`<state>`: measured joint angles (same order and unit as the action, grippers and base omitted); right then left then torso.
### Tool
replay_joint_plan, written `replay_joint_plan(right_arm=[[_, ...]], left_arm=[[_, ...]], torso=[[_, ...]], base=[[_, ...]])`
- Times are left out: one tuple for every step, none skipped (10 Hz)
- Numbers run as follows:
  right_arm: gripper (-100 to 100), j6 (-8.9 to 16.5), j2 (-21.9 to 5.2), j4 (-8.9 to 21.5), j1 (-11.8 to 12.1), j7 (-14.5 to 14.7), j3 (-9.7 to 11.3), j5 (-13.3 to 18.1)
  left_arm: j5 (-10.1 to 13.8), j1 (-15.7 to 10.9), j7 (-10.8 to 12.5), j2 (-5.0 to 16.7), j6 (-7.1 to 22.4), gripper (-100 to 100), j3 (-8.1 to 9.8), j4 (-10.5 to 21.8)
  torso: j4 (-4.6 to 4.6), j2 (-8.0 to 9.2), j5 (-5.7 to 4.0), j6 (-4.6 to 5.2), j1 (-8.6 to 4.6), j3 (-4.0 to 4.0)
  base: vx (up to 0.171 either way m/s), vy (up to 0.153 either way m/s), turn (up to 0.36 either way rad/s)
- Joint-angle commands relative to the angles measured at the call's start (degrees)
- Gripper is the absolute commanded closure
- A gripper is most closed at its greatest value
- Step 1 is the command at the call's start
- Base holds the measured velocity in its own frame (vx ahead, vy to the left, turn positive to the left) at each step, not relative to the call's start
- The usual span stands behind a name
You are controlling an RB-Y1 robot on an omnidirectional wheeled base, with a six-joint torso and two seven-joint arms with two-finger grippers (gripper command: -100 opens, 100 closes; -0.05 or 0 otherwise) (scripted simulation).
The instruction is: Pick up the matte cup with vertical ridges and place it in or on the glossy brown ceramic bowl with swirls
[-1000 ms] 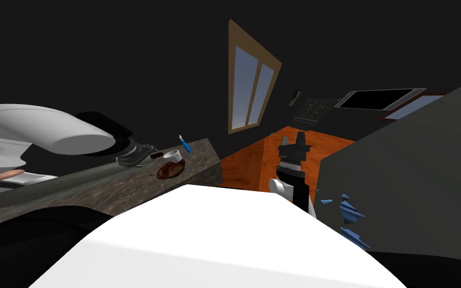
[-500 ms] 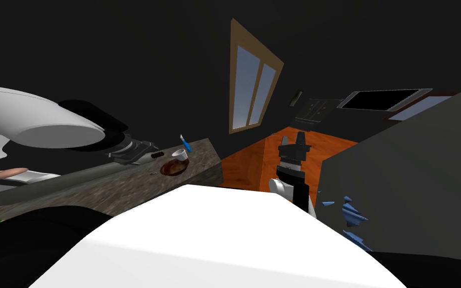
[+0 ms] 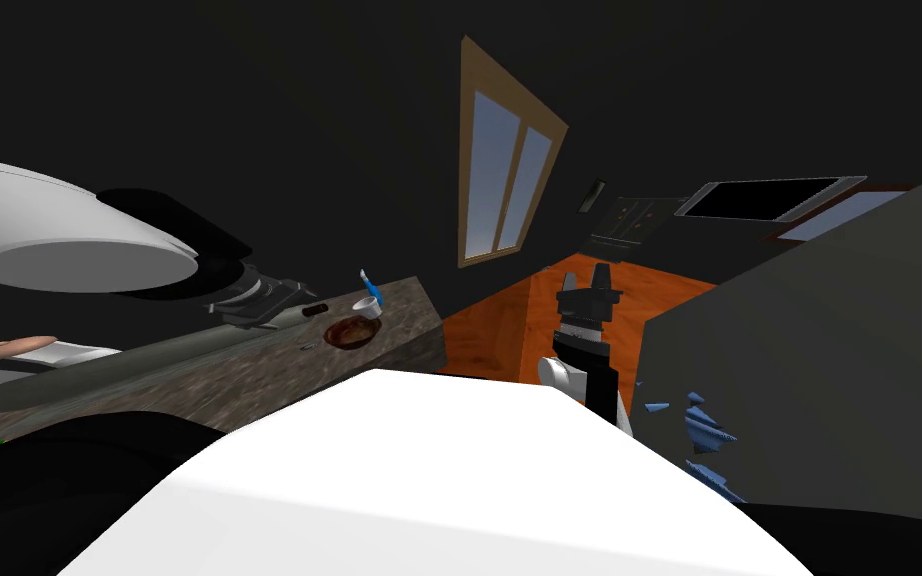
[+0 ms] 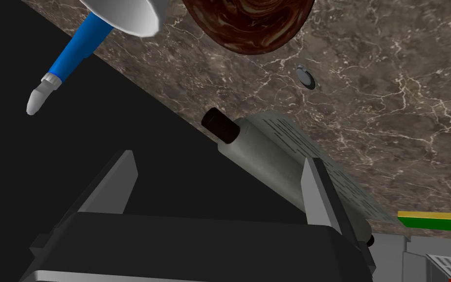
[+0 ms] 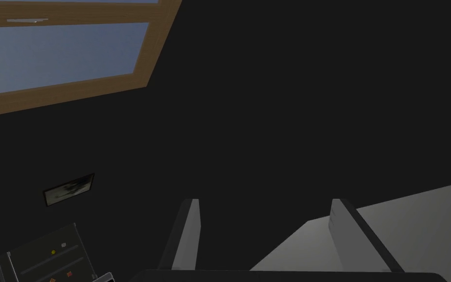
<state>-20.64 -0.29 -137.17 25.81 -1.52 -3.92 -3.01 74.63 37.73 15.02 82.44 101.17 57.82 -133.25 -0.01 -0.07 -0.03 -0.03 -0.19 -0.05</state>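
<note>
The left pincer (image 4: 218,157) is hovering low over the marbled brown counter (image 4: 391,112), its two fingers (image 4: 320,188) standing wide apart and gripping nothing. A grey cylinder (image 4: 268,156) with a dark end is lying on the counter just below it, passing behind one finger and reaching into the gap between the two. Farther ahead of the fingertips a small dark disc (image 4: 305,78) is lying flat. Beyond that, the brown swirled bowl (image 4: 251,24) is sitting on the counter. The white cup (image 4: 122,14) is resting just beside the bowl and not in it, ahead of the pincer's other finger; whether the two are touching cannot be told. A blue stick (image 4: 73,54) with a pale tip is jutting from behind the cup past the counter's edge. The right pincer (image 5: 264,200) is hanging well apart from the counter, its fingers likewise standing wide apart and empty.
</note>
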Motion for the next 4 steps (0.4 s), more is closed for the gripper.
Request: replay_joint_plan(right_arm=[[0,0.0,0.0,0.0,0.0,0.0,0.0,0.0],[0,0.0,0.0,0.0,0.0,0.0,0.0,0.0],[0,0.0,0.0,0.0,0.0,0.0,0.0,0.0],[0,0.0,0.0,0.0,0.0,0.0,0.0,0.0]], left_arm=[[0.0,0.0,0.0,0.0,0.0,0,0.0,0.0],[0.0,0.0,0.0,0.0,0.0,0,0.0,0.0],[0.0,0.0,0.0,0.0,0.0,0,0.0,0.0],[0.0,0.0,0.0,0.0,0.0,0,0.0,0.0]], torso=[[0.0,0.0,0.0,0.0,0.0,0.0],[0.0,0.0,0.0,0.0,0.0,0.0],[0.0,0.0,0.0,0.0,0.0,0.0],[0.0,0.0,0.0,0.0,0.0,0.0]], base=[[0.0,0.0,0.0],[0.0,0.0,0.0],[0.0,0.0,0.0],[0.0,0.0,0.0]])
